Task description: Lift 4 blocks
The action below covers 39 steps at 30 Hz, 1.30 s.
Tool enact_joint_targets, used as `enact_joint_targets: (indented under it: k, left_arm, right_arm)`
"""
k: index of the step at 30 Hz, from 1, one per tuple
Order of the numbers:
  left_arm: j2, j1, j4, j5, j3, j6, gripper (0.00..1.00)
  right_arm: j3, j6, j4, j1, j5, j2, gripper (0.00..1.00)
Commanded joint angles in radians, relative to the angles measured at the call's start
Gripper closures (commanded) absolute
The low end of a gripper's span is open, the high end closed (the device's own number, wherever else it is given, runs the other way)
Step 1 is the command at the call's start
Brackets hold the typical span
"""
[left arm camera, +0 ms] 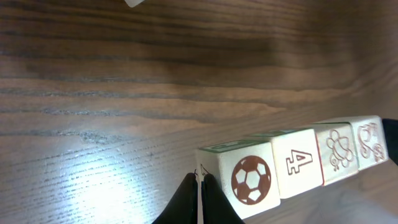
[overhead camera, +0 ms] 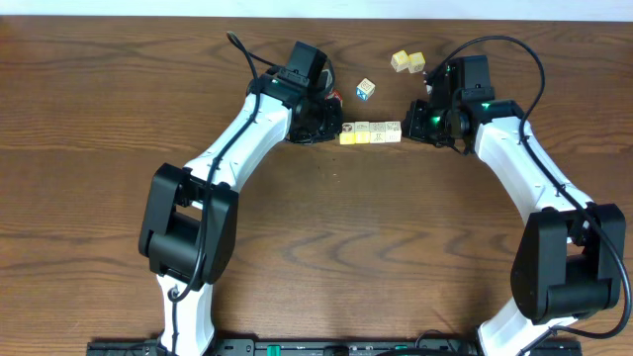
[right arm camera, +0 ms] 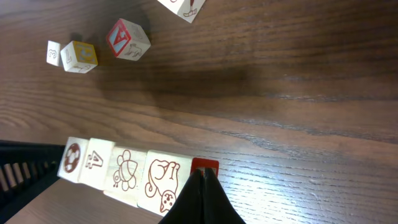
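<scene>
Your left tool (left arm camera: 200,180), clenched on nothing, has its tip against the football-marked end of the four blocks (left arm camera: 292,165), which stand face to face in one straight row at the far middle of the table (overhead camera: 99,119). The right tool (right arm camera: 202,177), also clenched empty, meets the opposite end. The row clears the wood. A blue-faced cube (overhead camera: 366,89) and two yellow cubes (overhead camera: 406,61) lie just beyond.

Closed fingers (left arm camera: 181,204) at the ball-marked end of a four-block row (left arm camera: 292,165)
</scene>
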Motion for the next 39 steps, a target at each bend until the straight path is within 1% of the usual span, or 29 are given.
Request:
enact_joint_targets:
  k: [1, 15, 28, 39]
  left_arm:
    - [0.008, -0.061, 0.039, 0.14, 0.011, -0.021, 0.93]
    - [0.023, -0.061, 0.039, 0.14, 0.011, -0.024, 0.93]
    - [0.042, -0.083, 0.05, 0.139, 0.005, -0.029, 0.93]
    - [0.097, -0.083, 0.05, 0.14, 0.005, -0.036, 0.93]
  right_arm:
    - [0.009, 0.008, 0.002, 0.045, -0.241, 0.015, 0.99]
    - [0.009, 0.009, 0.024, 0.045, -0.248, 0.093, 0.99]
    - [0.009, 0.009, 0.024, 0.045, -0.249, 0.093, 0.99]
    - [0.009, -0.004, 0.016, 0.044, -0.233, 0.094, 0.99]
